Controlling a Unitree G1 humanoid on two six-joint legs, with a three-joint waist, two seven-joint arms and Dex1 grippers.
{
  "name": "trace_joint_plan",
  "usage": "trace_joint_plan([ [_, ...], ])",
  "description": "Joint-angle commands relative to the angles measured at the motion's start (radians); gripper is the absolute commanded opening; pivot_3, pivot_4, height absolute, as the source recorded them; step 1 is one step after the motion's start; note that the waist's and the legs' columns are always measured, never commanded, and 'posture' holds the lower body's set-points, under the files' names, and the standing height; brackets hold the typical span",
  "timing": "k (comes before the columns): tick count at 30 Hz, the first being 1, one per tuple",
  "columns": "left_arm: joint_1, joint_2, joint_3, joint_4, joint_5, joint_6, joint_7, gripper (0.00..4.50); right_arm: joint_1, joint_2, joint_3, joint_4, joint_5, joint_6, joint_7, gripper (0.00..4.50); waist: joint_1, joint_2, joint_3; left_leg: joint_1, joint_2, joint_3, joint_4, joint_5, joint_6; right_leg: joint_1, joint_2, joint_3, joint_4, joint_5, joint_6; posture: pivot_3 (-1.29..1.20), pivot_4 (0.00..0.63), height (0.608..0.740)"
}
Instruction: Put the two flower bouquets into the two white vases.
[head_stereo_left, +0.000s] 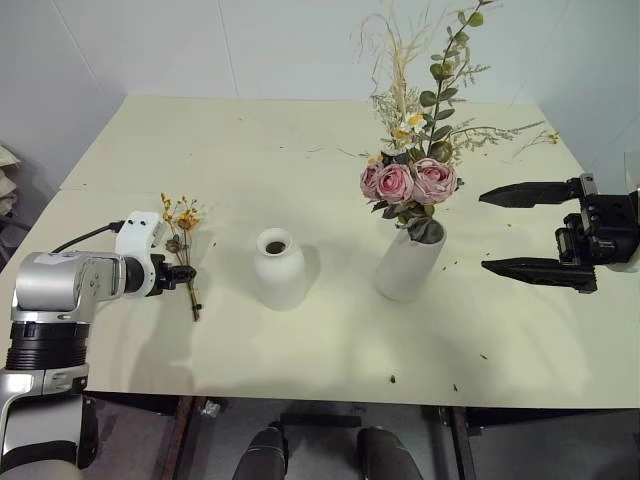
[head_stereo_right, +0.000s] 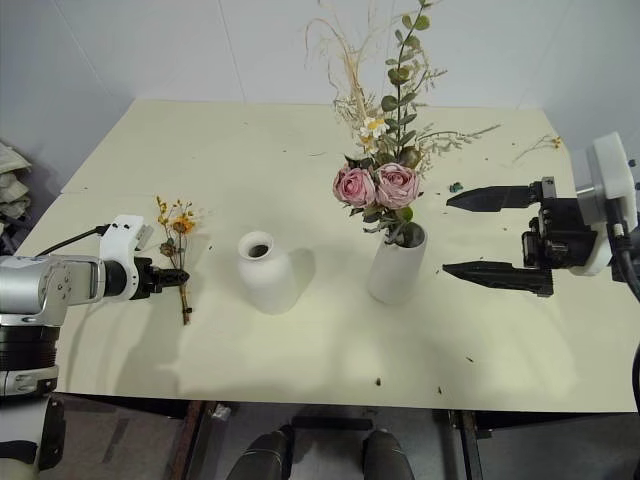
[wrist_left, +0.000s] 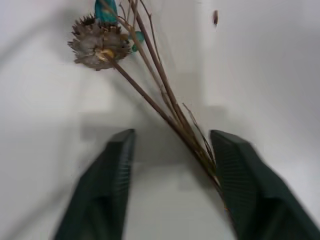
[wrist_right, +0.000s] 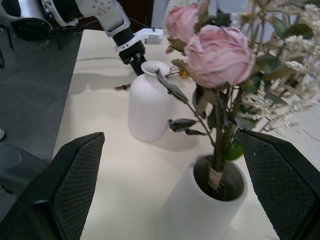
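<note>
The small bouquet (head_stereo_left: 182, 225) of dried yellow-orange flowers lies flat on the table, left of the short round-shouldered white vase (head_stereo_left: 279, 268). My left gripper (head_stereo_left: 188, 275) is down at its brown stems (wrist_left: 165, 100). The fingers stand apart on either side of the stems, and the bundle runs close along one finger (wrist_left: 240, 180). The large bouquet (head_stereo_left: 410, 180) of pink roses, leaves and pale grasses stands upright in the taller white vase (head_stereo_left: 408, 265). My right gripper (head_stereo_left: 482, 232) hovers open to the right of that vase, pointing toward it, with nothing between its fingers.
Crumbs of plant debris dot the pale table (head_stereo_left: 300, 350), mostly right of the tall vase. A loose twig (head_stereo_left: 535, 140) lies at the far right. The table's front edge (head_stereo_left: 320, 400) runs well below both vases. A seam crosses the table at the left.
</note>
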Motion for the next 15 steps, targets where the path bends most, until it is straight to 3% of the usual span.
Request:
trace_joint_plan([
  [1, -0.008, 0.011, -0.016, 0.029, 0.007, -0.019, -0.029, 1.18, 0.013, -0.007, -0.068, 0.004, 0.018, -0.014, 0.013, 4.50, 0.001, 0.000, 0.000, 0.000, 0.000, 0.000, 0.000, 0.000, 0.000, 0.000, 0.000, 0.000, 0.000, 0.000, 0.000, 0.00, 0.150, 0.740],
  [5, -0.019, -0.005, 0.000, 0.044, 0.018, -0.044, -0.019, 0.03, 0.047, -0.006, -0.089, -0.019, 0.042, 0.022, -0.003, 4.50, 0.001, 0.000, 0.000, 0.000, 0.000, 0.000, 0.000, 0.000, 0.000, 0.000, 0.000, 0.000, 0.000, 0.000, 0.000, 0.00, 0.150, 0.740],
  [11, -0.050, -0.074, 0.111, 0.036, -0.004, -0.099, 0.005, 0.03, 0.085, 0.017, -0.101, -0.033, 0.039, 0.013, -0.037, 4.50, 0.000, -0.001, 0.000, -0.001, 0.000, 0.000, 0.001, 0.000, 0.000, 0.000, 0.000, 0.000, 0.000, 0.000, 0.001, 0.00, 0.150, 0.740],
  [14, -0.057, -0.107, 0.181, 0.035, -0.025, -0.191, 0.012, 0.03, 0.079, 0.030, -0.098, -0.023, 0.032, 0.005, -0.053, 4.50, -0.006, -0.001, 0.000, -0.001, 0.000, 0.000, 0.001, -0.001, 0.000, 0.000, 0.000, 0.000, 0.000, 0.000, 0.001, 0.00, 0.150, 0.740],
  [15, -0.063, -0.143, 0.240, 0.034, -0.058, -0.311, -0.013, 0.03, 0.079, 0.035, -0.095, -0.022, 0.030, 0.002, -0.057, 4.50, -0.006, -0.001, 0.000, -0.001, 0.000, 0.000, 0.001, -0.001, 0.000, 0.000, 0.000, 0.000, 0.000, 0.000, 0.001, 0.00, 0.150, 0.740],
])
